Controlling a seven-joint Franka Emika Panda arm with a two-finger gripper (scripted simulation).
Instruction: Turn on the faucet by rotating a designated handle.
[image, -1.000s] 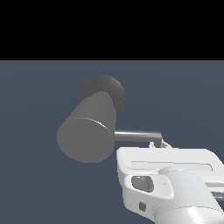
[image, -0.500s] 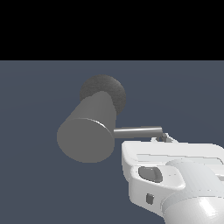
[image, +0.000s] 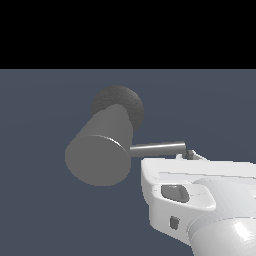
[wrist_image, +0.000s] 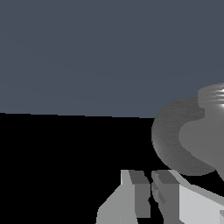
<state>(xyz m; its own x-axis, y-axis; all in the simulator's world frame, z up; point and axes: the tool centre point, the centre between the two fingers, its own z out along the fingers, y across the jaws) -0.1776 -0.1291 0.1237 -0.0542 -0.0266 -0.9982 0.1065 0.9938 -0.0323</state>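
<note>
The faucet (image: 107, 145) is a thick matte grey cylinder with its flat round end face turned toward the exterior view, joined behind to a dark rough round base (image: 122, 102). The handle (image: 157, 148), a thin shiny rod, sticks out toward the exterior view's right. My gripper (image: 190, 154) sits at the rod's free tip, just below it, mostly hidden by the white hand. In the wrist view the two fingers (wrist_image: 136, 197) stand close together with nothing between them, and the gripper (wrist_image: 151, 194) reads as shut. The faucet base (wrist_image: 168, 135) lies just beyond them.
A flat dark blue-grey floor (image: 45, 210) surrounds the faucet, under a black background. The white robot hand and wrist (image: 200, 200) fill the lower right of the exterior view. A pale shiny ribbed part (wrist_image: 214, 94) shows at the wrist view's edge.
The white hand has risen slightly and shifted a little toward the exterior view's right, closing on the handle's tip. The rod's free end looks raised very slightly.
</note>
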